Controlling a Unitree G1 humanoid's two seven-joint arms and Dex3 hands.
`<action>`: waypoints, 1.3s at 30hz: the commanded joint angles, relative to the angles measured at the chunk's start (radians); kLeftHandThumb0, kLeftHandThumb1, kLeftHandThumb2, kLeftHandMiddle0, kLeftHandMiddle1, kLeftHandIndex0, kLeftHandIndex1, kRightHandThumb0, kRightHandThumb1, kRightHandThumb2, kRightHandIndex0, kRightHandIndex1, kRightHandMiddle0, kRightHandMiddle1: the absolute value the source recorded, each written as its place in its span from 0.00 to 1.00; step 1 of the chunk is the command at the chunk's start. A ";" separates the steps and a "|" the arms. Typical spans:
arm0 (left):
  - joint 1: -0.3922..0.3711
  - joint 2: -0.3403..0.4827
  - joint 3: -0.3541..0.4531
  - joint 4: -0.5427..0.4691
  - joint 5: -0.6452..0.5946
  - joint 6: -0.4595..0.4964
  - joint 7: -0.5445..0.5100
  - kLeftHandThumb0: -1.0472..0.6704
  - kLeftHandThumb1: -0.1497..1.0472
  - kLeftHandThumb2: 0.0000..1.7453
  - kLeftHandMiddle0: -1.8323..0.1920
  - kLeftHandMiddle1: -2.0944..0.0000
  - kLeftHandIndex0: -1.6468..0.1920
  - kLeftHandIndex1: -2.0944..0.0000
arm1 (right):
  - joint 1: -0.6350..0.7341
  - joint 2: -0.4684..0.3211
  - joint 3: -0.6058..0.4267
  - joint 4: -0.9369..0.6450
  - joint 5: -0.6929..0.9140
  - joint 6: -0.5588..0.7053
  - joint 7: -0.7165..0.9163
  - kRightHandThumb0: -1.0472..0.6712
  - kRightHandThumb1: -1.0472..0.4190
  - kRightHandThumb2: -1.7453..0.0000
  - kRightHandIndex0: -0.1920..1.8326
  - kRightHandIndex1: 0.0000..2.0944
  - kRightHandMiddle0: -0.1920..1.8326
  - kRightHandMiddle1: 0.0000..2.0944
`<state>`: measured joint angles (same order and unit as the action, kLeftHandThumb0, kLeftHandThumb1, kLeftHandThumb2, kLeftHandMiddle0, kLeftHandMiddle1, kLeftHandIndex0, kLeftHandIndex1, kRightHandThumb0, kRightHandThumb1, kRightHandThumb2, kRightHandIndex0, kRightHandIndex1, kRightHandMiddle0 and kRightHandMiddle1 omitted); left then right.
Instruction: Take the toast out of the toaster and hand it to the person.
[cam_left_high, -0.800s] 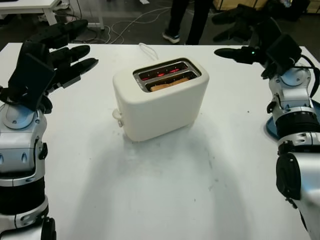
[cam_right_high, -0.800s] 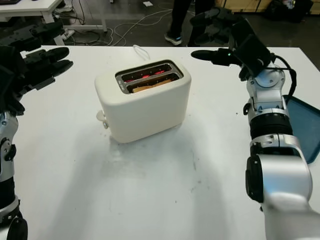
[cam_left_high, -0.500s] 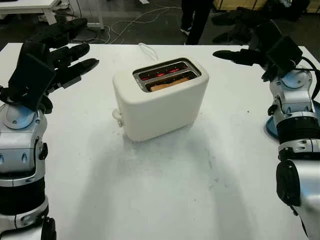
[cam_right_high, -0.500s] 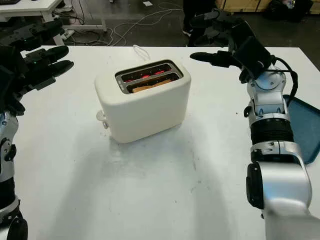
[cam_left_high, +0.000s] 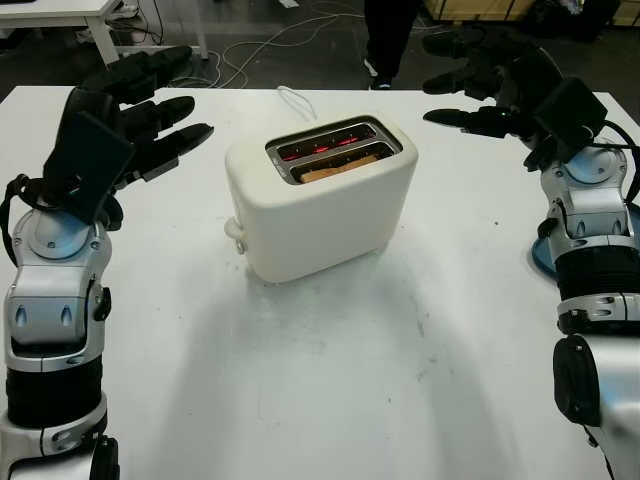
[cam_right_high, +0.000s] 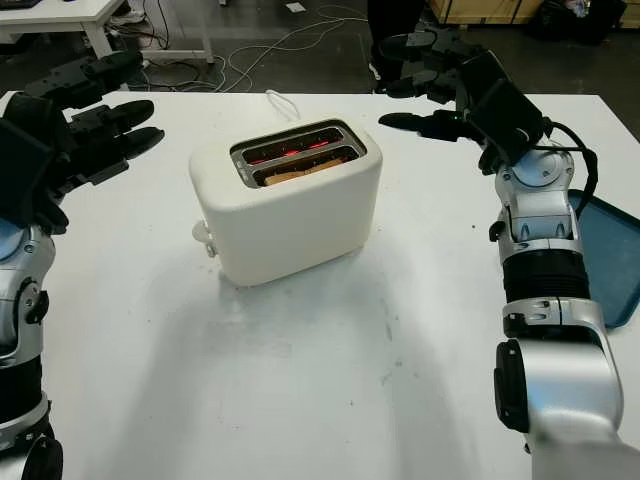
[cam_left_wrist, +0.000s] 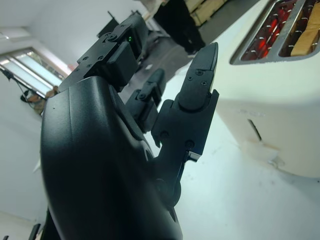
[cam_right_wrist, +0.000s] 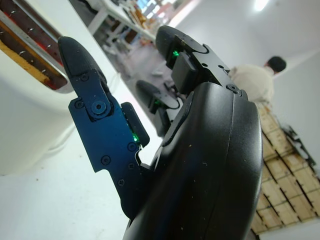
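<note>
A brown toast (cam_left_high: 338, 168) is seated in the rounded cream toaster (cam_left_high: 320, 198), flanked by the open left robot hand (cam_left_high: 140, 120) and open right robot hand (cam_left_high: 480, 85).

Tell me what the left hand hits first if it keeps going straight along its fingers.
Probably not the toaster: the open left hand points past its far side, toward the table's back edge. Depth is unclear, so it might pass just behind.

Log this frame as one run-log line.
phase: pre-grasp | toast: in near slot of toaster | far slot: glowing | left hand: open, left of toaster | right hand: open, right of toaster | person: beyond table
</note>
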<state>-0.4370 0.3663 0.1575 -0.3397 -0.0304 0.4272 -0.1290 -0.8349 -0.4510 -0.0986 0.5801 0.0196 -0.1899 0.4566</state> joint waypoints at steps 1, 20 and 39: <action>-0.022 -0.006 -0.007 0.023 0.017 -0.030 0.012 0.42 0.82 0.00 0.56 0.99 0.57 1.00 | 0.018 0.014 0.014 -0.028 -0.007 0.018 -0.022 0.32 0.24 1.00 0.31 0.32 0.36 0.14; -0.038 -0.023 -0.024 0.080 0.018 -0.081 0.017 0.41 0.80 0.00 0.56 0.99 0.56 0.99 | 0.057 0.044 0.023 -0.133 0.011 0.087 -0.025 0.37 0.24 1.00 0.28 0.40 0.38 0.13; -0.047 -0.023 -0.042 0.099 0.037 -0.123 0.006 0.40 0.80 0.00 0.56 0.95 0.55 0.98 | 0.075 0.038 0.025 -0.204 0.014 0.150 -0.022 0.44 0.23 1.00 0.27 0.38 0.37 0.11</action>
<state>-0.4599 0.3383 0.1218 -0.2456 0.0003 0.3289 -0.1176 -0.7713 -0.4090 -0.0742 0.3885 0.0280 -0.0483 0.4341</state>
